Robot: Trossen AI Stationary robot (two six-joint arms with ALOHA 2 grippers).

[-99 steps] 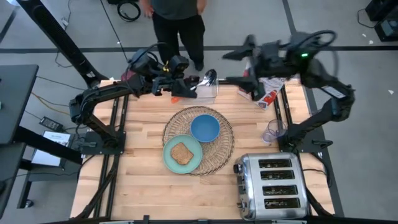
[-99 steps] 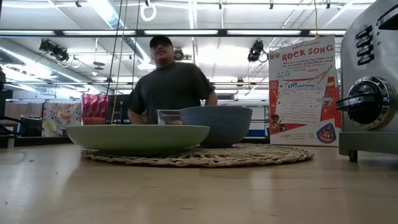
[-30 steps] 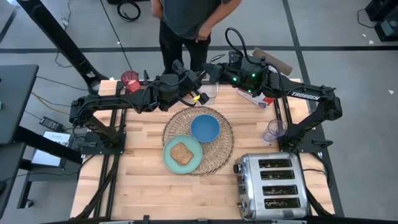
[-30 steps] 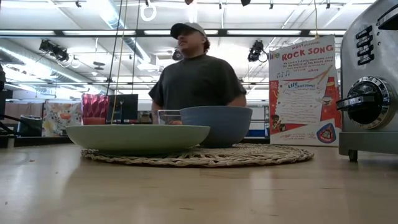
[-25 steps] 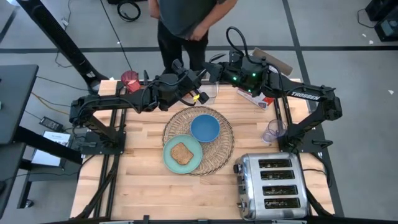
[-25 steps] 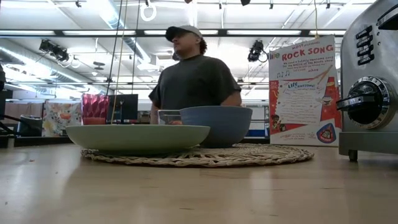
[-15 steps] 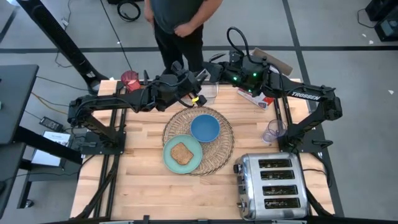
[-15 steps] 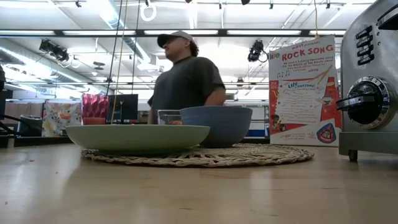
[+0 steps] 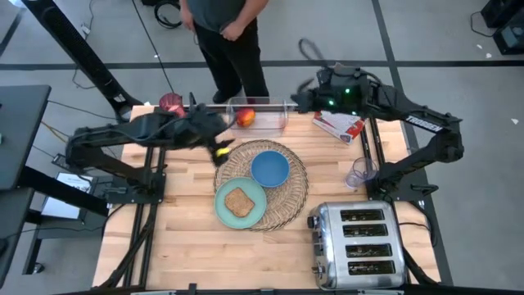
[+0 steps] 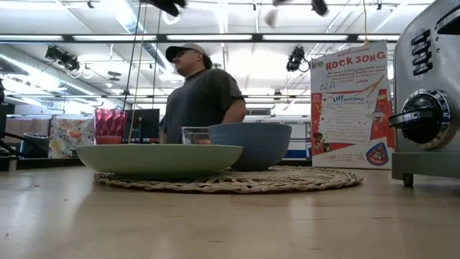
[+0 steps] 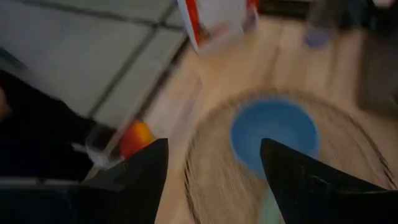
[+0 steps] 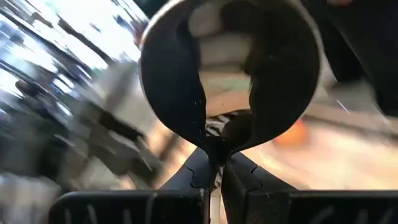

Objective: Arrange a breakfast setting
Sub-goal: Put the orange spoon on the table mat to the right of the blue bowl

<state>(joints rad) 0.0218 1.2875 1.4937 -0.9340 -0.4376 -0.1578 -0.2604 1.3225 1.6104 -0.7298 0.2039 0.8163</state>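
Observation:
The round wicker placemat (image 9: 288, 199) lies mid-table. On it rest the mint-green plate (image 9: 222, 205) with the toast slice (image 9: 238, 201) and the blue bowl (image 9: 269, 168). The apple (image 9: 246, 117) lies in a clear tub (image 9: 274, 121) at the far edge. The red cup (image 9: 170, 102) stands at the far left. My left gripper (image 11: 213, 146) is open and holds nothing, over the placemat's far left rim. My right gripper (image 12: 211, 171) hangs right of the tub, shut on a metal spoon (image 12: 230, 74); the spoon's handle is hidden. My right gripper pinches the spoon's thin neck (image 12: 214, 149), just below the spoon's bowl, between its two fingers. The spoon's bowl stands out past the fingertips, clear of the table. The handle lies back between the fingers, hidden by them.
A chrome toaster (image 9: 359, 246) fills the near right corner. A clear cup (image 9: 358, 172) and a red-and-white box (image 9: 337, 124) sit at the right. A person (image 9: 221, 33) stands just behind the far edge, near the tub.
My left gripper has opened and let go, then drawn back toward the table's left and near side, from beside the tub to the placemat's rim. My right gripper has closed on the spoon. The person behind the table has stepped left.

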